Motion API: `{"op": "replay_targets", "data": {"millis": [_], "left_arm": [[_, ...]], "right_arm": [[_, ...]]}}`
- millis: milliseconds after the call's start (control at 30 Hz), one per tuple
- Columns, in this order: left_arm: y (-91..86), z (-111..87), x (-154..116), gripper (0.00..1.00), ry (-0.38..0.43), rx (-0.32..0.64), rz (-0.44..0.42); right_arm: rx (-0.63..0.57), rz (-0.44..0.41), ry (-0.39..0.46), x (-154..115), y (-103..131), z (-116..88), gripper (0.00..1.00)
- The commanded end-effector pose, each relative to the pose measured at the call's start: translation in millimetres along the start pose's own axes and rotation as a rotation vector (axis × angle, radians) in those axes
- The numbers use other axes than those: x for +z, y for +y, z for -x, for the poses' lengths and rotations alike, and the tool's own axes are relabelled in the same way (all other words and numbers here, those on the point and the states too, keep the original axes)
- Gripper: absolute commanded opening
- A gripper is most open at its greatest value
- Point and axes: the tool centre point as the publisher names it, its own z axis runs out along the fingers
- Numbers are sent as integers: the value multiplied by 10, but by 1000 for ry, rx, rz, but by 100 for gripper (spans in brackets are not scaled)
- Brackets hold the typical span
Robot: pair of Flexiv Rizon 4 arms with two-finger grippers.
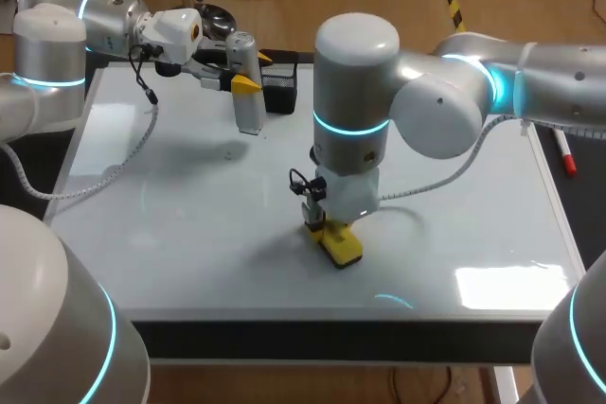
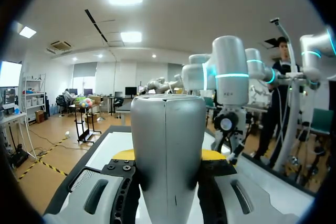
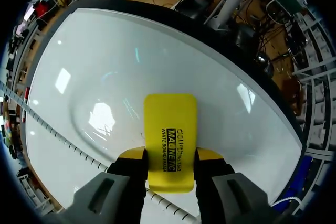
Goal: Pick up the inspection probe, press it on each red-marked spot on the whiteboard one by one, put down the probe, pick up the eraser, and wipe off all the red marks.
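My left gripper (image 1: 244,85) is shut on the grey cylindrical inspection probe (image 1: 247,106), which hangs upright above the whiteboard's (image 1: 170,196) back edge. In the left wrist view the probe (image 2: 168,145) fills the gap between the yellow-tipped fingers (image 2: 122,155). Near the middle of the board, my right gripper (image 1: 327,229) points down, shut on the yellow eraser (image 1: 342,243), which rests flat on the board. In the right wrist view the eraser (image 3: 170,129) sticks out ahead of the gripper (image 3: 170,156) over the white surface (image 3: 105,77). No red marks show on the board.
A black mesh basket (image 1: 281,82) stands at the board's back edge, just right of the probe. A red marker (image 1: 566,153) lies on the dark strip beside the board's right edge. My right arm's elbow (image 1: 355,92) hangs over the board's middle.
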Motion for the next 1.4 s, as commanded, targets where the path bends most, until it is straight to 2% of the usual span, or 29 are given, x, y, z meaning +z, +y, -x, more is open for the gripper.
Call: {"op": "replay_targets", "data": {"millis": [33, 700, 1400], "left_arm": [[-10, -2, 3, 0, -1, 0, 1], [-10, -2, 3, 0, -1, 0, 1], [-10, -2, 3, 0, -1, 0, 1]], "right_arm": [[-4, 6, 4, 82, -14, -29, 0], [53, 26, 31, 192, 225, -391, 0], [92, 39, 48, 165, 393, -583, 0]]}}
